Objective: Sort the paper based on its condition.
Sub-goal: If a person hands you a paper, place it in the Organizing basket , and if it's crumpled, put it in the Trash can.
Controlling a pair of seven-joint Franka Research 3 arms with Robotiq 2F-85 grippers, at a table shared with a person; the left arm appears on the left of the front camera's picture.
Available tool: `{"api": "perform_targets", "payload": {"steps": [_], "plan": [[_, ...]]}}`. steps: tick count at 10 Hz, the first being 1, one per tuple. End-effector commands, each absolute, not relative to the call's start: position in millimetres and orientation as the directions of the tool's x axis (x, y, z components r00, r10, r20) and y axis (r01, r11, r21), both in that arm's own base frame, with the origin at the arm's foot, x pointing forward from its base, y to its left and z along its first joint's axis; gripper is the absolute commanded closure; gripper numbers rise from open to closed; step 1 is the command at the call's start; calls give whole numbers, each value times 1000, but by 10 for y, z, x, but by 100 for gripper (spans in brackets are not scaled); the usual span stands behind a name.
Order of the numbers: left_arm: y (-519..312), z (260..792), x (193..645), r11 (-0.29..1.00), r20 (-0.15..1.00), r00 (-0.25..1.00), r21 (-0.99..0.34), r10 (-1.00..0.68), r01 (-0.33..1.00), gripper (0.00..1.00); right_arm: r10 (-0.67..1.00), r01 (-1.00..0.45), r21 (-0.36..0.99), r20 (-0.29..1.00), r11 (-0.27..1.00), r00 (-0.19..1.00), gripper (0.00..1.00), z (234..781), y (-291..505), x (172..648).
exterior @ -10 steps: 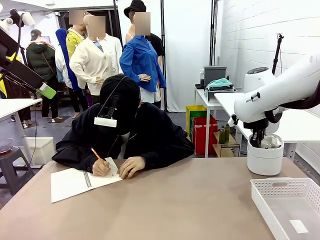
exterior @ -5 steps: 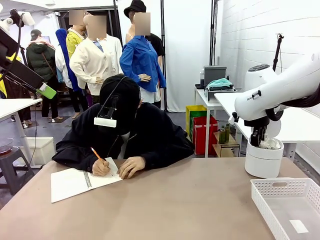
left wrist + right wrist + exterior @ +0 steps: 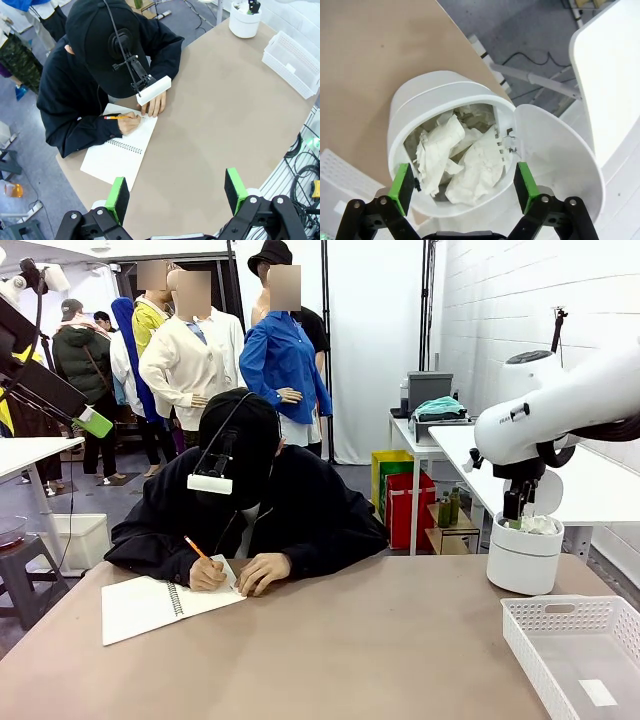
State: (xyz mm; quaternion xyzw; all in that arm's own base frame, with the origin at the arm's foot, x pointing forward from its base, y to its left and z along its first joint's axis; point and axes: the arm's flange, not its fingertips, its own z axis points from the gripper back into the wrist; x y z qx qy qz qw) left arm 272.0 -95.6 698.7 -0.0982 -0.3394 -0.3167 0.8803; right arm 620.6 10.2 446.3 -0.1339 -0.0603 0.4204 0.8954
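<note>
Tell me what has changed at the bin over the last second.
The right gripper has lifted from inside the white bin to about its rim, fingers open and empty, leaving the crumpled paper lying inside. The white basket and the person writing in the notebook stayed as they were.

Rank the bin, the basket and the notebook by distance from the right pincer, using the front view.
1. The white bin, directly beneath the right pincer.
2. The white basket, at the near right.
3. The notebook, on the far left side.
</note>
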Motion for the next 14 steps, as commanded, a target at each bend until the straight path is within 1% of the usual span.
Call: {"api": "perform_targets", "payload": {"steps": [1,2,3,4,7,9,11,12,13,14], "plan": [[-951,6991,2719,782,660,570,44,-490,622,0,730,-710,-202,45,675,682,0,4693,78,6253],[-951,6991,2719,782,660,570,44,-490,622,0,698,-678,-197,58,709,713,0,4769,92,6272],[-951,6991,2719,782,660,570,44,-490,622,0,690,-663,-228,64,714,721,0,4801,130,6238],[-951,6991,2719,782,660,570,44,-490,622,0,704,-677,-231,54,699,708,0,4790,173,6186],[-951,6991,2719,782,660,570,44,-490,622,0,713,-708,-85,77,701,697,0,4923,217,6054],[-951,6991,2719,782,660,570,44,-490,622,0,738,-732,-94,109,675,666,0,5064,278,5866],[-951,6991,2719,782,660,570,44,-490,622,0,777,-766,-135,132,629,615,0,5120,385,5726],[-951,6991,2719,782,660,570,44,-490,622,0,804,-788,-156,114,595,584,0,5074,466,5701],[-951,6991,2719,782,660,570,44,-490,622,0,751,-740,-126,104,661,652,0,5201,365,5854],[-951,6991,2719,782,660,570,44,-490,622,0,751,-740,-126,104,661,652,0,5201,365,5854]]}}
